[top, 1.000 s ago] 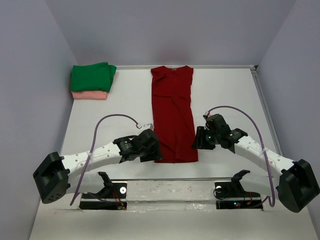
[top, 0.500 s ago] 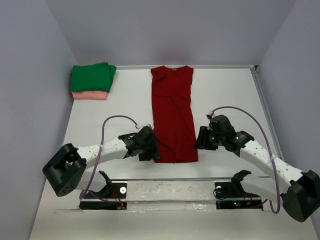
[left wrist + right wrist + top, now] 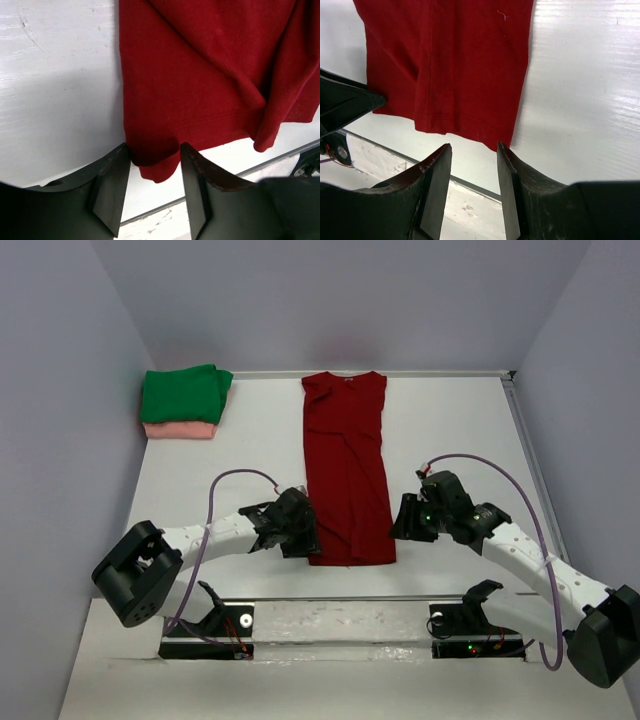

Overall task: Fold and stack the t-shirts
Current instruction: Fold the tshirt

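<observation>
Dark red t-shirt (image 3: 346, 470) lay as a long strip mid-way across the surface (image 3: 450, 430), hem toward the arms. Left pincer (image 3: 154, 150) stood spread astride its left hem corner; right pincer (image 3: 473, 147) spread just off the right corner. Green t-shirt (image 3: 185, 393) sat folded atop the pink t-shirt (image 3: 180, 430), far left.

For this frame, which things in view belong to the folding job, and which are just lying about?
Job: dark red t-shirt, laid out long; green t-shirt folded on pink t-shirt; left gripper and right gripper, both open at its hem corners.
Not the job: table, purple cables, mounting plate.
</observation>
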